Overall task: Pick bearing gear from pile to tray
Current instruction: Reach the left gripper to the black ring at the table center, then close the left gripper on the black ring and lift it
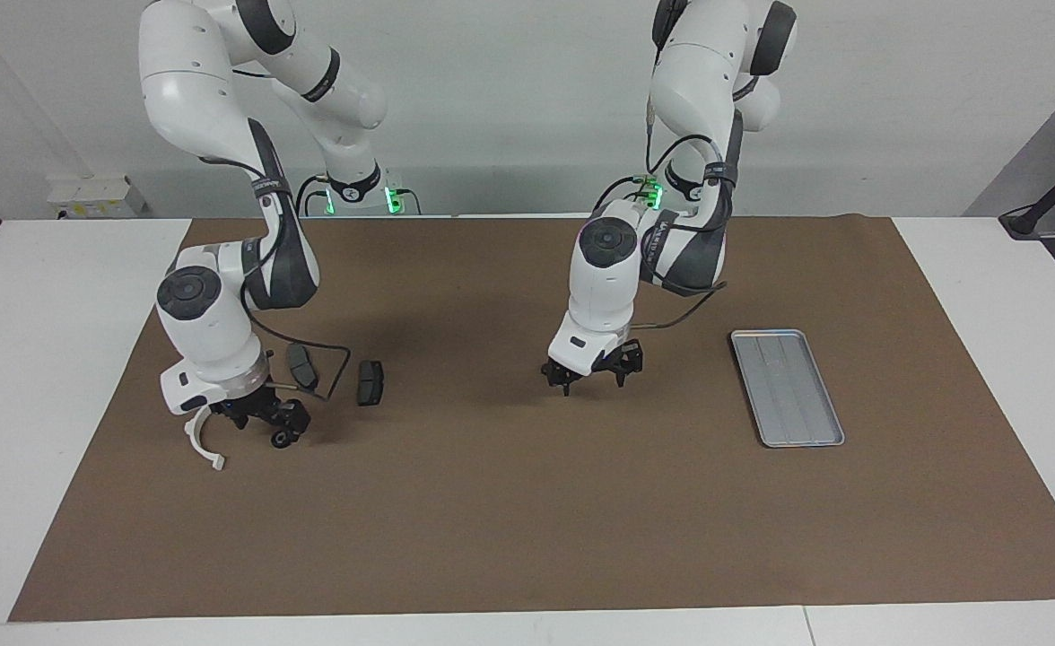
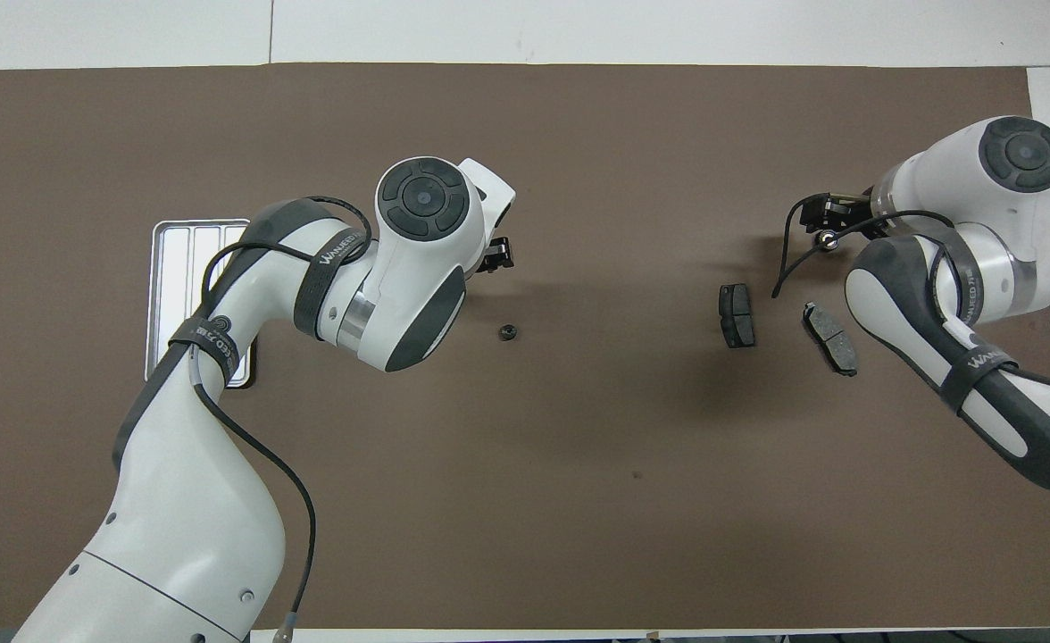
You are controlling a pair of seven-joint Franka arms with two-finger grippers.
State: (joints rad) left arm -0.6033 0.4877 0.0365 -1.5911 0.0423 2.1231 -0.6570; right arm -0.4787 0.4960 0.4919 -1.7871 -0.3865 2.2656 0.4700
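Worktop (image 1: 510, 538) covered by a brown mat. Landmark: the tray (image 1: 787, 387), shallow silver-grey metal, rounded corners, raised rim, lengthwise ridges, nothing in it, lying toward the left arm's end.

Left claw (image 1: 592, 370) hangs low over bare mat beside the tray, fingers spread, holding nothing. A small black round piece (image 2: 507, 333) lies on the mat near it, well apart from the tray; possibly ring-shaped, too small to be sure.

The pile sits well apart from the tray, at the right arm's end: two dark grey brake pads (image 1: 370, 382), flat, lying near each other, and a white plastic half-ring (image 1: 203, 446) farther from the robots than the pads.

Right claw (image 1: 263, 422) is down among these parts, just beside the half-ring, fingers spread. A small black wheel-like piece (image 1: 282, 439) shows at its tip; gripped or merely touching, I cannot tell.
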